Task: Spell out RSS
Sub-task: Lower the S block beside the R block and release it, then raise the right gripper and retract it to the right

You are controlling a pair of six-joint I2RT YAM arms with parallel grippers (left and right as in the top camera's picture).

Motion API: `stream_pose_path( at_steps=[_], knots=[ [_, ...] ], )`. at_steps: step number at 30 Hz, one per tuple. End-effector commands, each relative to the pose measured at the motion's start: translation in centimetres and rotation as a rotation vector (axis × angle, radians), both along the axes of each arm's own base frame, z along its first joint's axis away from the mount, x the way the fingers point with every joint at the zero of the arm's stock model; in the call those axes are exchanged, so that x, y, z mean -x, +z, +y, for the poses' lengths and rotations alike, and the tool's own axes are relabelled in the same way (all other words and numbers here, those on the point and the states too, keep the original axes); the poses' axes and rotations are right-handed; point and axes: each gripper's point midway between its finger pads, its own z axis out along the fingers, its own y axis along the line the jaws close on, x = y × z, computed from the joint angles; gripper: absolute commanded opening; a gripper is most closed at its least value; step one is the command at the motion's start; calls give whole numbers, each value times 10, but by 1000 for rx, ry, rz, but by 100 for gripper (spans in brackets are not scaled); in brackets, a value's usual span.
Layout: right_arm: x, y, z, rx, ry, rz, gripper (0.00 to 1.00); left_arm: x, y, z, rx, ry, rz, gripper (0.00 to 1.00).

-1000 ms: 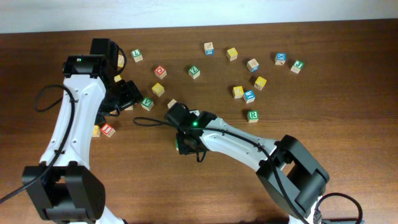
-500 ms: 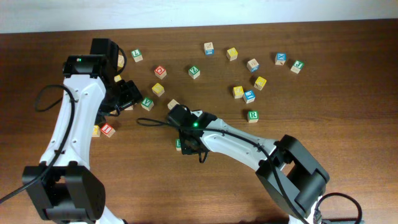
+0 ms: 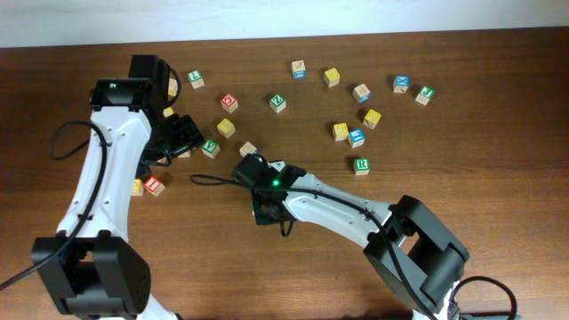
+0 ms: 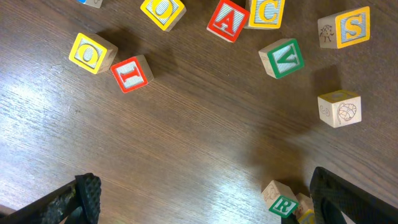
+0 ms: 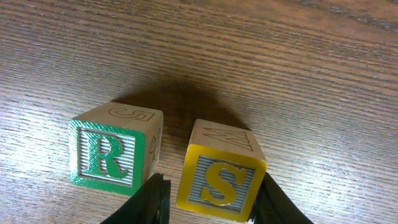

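Observation:
A cube with a green R (image 5: 109, 152) stands on the table, and a yellow S cube (image 5: 221, 174) stands close to its right, a narrow gap between them. My right gripper (image 5: 211, 199) straddles the S cube. One finger (image 5: 152, 202) sits in the gap just off the cube, and the other finger (image 5: 273, 202) is at the cube's right side. In the overhead view the right gripper (image 3: 264, 209) covers both cubes. A second yellow S cube (image 4: 348, 28) lies apart, near a green V cube (image 4: 283, 57). My left gripper (image 4: 205, 205) hangs wide open over bare wood.
Red I (image 4: 132, 73), yellow O (image 4: 92, 53), red A (image 4: 229, 18) and a plain-faced cube (image 4: 339, 109) lie round the left gripper (image 3: 182, 135). Several more cubes are scattered across the table's far half, among them another green R cube (image 3: 361, 165).
My right gripper has shifted slightly left over the R and S cubes, and its jaws have widened a little. The left arm has not moved.

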Motion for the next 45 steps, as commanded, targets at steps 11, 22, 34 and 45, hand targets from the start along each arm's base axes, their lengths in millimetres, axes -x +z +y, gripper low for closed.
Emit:
stream_pose_path(
  at_steps=[11,22,34,45],
  knots=[
    [-1,-5,-4,37,40,-19,29,-2,3,4,-15,2,-10,99],
    [-4,10,0,17,44,-38,41,-2,3,4,-15,2,-10,99],
    [-47,154,-69,-126,-100,-286,54,-2,3,4,-15,2,-10,99],
    [-71,165,-300,58,-675,-230,98,-2,3,4,-15,2,-10,99]
  ],
)
